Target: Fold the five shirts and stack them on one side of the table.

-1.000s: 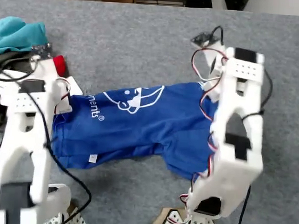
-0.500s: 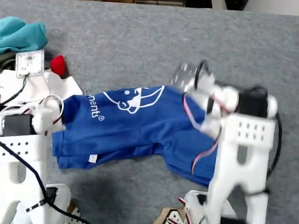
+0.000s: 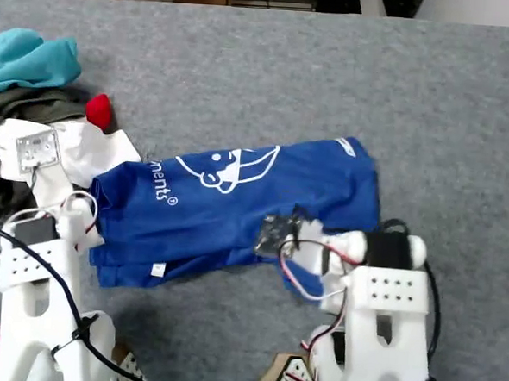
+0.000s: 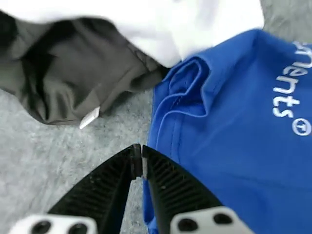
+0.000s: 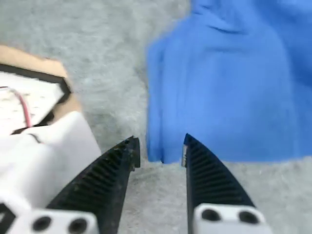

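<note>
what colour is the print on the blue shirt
White print on the blue shirt, a drawing plus lettering; clearest in the high view.

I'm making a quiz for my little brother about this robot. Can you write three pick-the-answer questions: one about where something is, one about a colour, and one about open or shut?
1. Where on the grey felt table does the heap of teal, dark and white crumpled cloth shirts lie?
A) beside the left arm
B) beside the right arm
C) in the table's middle

2. What colour is the cloth shirt with white print lying in the middle?
A) red
B) blue
C) yellow

3. How are the fingers of the right gripper?
A) shut on a shirt
B) open
C) shut on nothing

Answers:
1 A, because the high view shows the heap next to the left arm.
2 B, because the shirt is blue in every view.
3 B, because the right wrist view shows a wide gap between the fingers.
</note>
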Controlling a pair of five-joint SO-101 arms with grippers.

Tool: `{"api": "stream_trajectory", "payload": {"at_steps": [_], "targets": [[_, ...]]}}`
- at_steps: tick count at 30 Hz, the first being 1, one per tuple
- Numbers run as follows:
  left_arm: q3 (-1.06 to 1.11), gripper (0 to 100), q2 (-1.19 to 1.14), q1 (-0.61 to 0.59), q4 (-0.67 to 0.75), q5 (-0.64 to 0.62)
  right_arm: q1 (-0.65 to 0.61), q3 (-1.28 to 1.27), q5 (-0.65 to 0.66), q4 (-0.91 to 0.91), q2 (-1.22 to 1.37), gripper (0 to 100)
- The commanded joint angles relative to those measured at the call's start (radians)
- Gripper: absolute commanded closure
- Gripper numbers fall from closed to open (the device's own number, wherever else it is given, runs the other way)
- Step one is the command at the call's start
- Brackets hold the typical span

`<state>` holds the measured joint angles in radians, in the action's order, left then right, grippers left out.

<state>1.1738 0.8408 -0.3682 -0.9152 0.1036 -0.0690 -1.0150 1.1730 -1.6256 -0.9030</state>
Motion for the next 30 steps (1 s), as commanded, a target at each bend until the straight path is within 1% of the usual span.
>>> {"api": "stream_trajectory", "payload": {"at_steps": [1,3,7,11,17,28,30], "targets": [[0.049,98,0.001,-0.012,0.084,-0.037,-0.064,-0.021,0.009,0.002,-0.012,83.5],[0.064,98,0.001,-0.008,0.110,-0.038,-0.082,-0.021,0.008,0.009,-0.012,83.5],[0.064,98,0.001,-0.005,0.107,-0.037,-0.085,-0.027,0.006,0.038,0.024,82.7],[0.064,98,0.001,-0.005,0.110,-0.040,-0.085,-0.039,-0.018,0.117,0.140,75.8],[0.066,98,0.001,-0.005,0.114,-0.040,-0.087,-0.097,-0.025,0.269,0.268,79.0],[0.071,98,0.001,-0.005,0.114,-0.037,-0.079,-0.266,-0.032,0.588,0.344,79.0],[0.071,98,0.001,-0.005,0.115,-0.037,-0.077,-0.268,-0.032,0.597,0.351,81.2]]}}
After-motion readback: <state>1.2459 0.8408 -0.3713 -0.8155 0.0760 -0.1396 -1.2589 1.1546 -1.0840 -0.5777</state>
